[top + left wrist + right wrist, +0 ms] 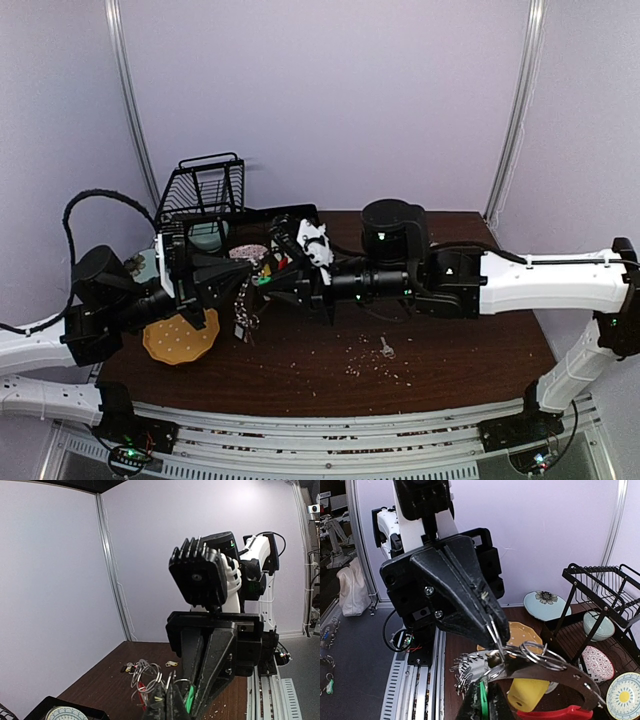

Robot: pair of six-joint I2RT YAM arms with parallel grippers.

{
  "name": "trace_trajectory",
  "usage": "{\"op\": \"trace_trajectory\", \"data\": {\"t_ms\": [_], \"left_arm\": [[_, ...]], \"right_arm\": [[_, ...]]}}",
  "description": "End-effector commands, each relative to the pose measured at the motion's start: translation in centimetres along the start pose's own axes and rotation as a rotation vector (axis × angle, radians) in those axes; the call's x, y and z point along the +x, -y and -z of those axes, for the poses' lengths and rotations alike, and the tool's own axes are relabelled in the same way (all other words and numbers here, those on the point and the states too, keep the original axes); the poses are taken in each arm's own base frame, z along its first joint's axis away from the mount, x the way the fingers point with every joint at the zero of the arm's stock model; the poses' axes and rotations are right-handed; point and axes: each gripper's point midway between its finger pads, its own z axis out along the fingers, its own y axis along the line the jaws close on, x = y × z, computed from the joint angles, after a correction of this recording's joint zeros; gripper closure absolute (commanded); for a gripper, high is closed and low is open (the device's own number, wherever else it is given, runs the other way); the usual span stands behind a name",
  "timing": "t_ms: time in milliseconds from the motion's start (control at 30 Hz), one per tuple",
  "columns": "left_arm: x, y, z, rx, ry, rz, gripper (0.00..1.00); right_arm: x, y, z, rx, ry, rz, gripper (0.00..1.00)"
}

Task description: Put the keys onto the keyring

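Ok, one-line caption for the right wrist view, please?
Left end effector pinches a ring of the keyring while the right end effector holds a green-tagged key just beneath, dish rack behind.

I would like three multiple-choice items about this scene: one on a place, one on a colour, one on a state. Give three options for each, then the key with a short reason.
1. Seen from above, where on the table does the black wire dish rack stand?
A. back left
B. front right
C. front centre

2. What colour is the plate near the table's left edge?
A. blue
B. black
C. orange-yellow

3. In what state is the left gripper?
A. open above the plate
B. shut on a wire ring of the keyring
C. shut on a cup

Key:
1 A: the top view shows the rack at the back left corner.
2 C: the plate is plainly orange-yellow.
3 B: the right wrist view shows its fingertips pinching a ring, while the right gripper grips a green tag.
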Motion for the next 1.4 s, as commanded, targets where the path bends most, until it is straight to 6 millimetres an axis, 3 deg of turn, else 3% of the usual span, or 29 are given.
{"op": "trace_trajectory", "data": {"t_ms": [0, 133, 333, 600, 800, 867, 1100, 1200, 1367], "left_arm": [[-3.6, -1.3, 0.9, -0.070, 0.144, -0.013, 1.00], [-3.9, -1.5, 1.3, -0.088, 0.167, 0.000, 1.00], [-4.0, -1.1, 1.2, -0.054, 0.182, 0.032, 1.00], [-4.1, -1.5, 1.2, -0.045, 0.188, 0.057, 1.00], [-4.0, -1.7, 1.3, -0.052, 0.187, 0.057, 1.00], [-3.8, -1.8, 1.3, -0.058, 0.179, 0.054, 1.00], [-3.7, -1.9, 1.3, -0.068, 0.168, 0.030, 1.00], [-3.8, -1.8, 1.3, -0.063, 0.173, 0.028, 1.00], [-3.6, -1.7, 1.2, -0.054, 0.170, 0.030, 1.00]], "right_arm": [[-0.7, -0.9, -0.8, -0.076, 0.015, -0.016, 1.00], [-0.3, -1.4, -1.9, -0.122, -0.017, -0.028, 1.00], [2.6, -0.4, -3.5, -0.068, -0.166, -0.032, 1.00], [4.5, 0.5, -3.5, -0.019, -0.275, -0.030, 1.00], [5.0, -0.3, -3.9, -0.057, -0.317, -0.024, 0.98], [3.8, -0.4, -2.9, -0.059, -0.278, -0.019, 0.94], [-0.2, -1.5, 1.6, -0.107, -0.149, 0.042, 0.64], [-1.9, -1.2, 3.0, -0.082, -0.104, 0.063, 0.64], [-5.6, -1.2, 3.9, -0.080, 0.031, 0.060, 0.78]]}}
